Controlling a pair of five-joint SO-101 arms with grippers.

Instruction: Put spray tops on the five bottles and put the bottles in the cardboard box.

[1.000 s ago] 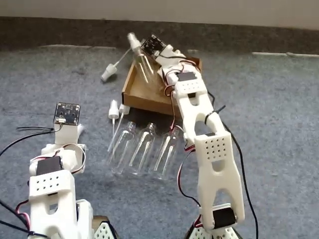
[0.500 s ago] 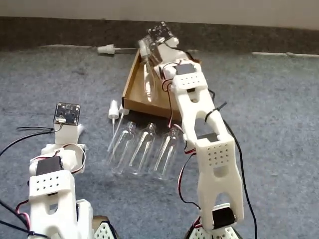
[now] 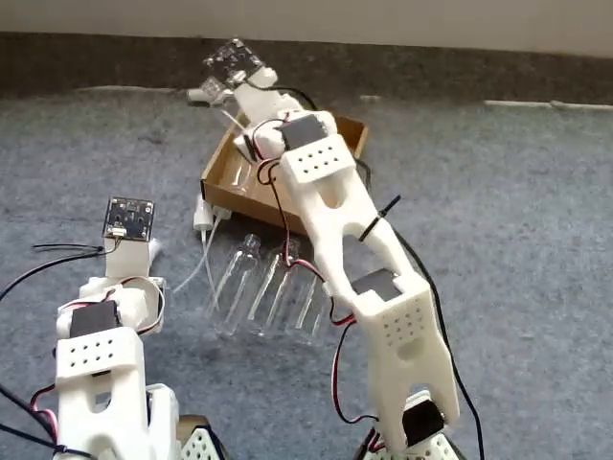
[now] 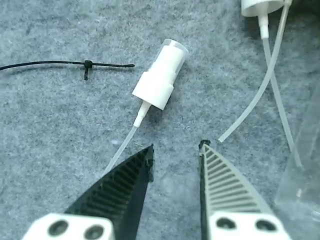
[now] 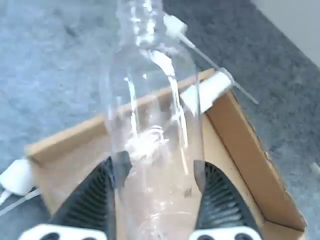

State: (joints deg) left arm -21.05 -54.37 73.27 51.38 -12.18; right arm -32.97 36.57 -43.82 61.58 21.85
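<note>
From above, the right arm point(image 3: 330, 206) stretches over the cardboard box point(image 3: 352, 132) toward its far-left corner and covers most of what it carries. Its wrist view settles that: the right jaws are pinching a clear bottle point(image 5: 152, 115) by the body, one on each side, with the box's brown floor under it. Whether bottle and floor touch I cannot tell. Past it that view catches a far spray top point(image 5: 172, 26) and a nearer spray top point(image 5: 207, 92) by the box's rim.

On the grey desk point(image 3: 536, 240), just in front of the box, three bottles point(image 3: 273, 287) lie side by side, necks toward it. A corner spray top point(image 3: 203, 213) lies just beside the box's near-left corner.

The left arm point(image 3: 101, 350) sits at the near-left, well apart from the box; from above I see its wrist board point(image 3: 129, 218). The left wrist view gives the rest: the left jaws are spread with nothing between them, over the desk. Just beyond the tips lies a capped spray top point(image 4: 160, 80), its tube running toward the black jaw. A second spray top point(image 4: 260, 7) sits at the edge, and a black cable tie point(image 4: 85, 64) lies near the capped one.
</note>
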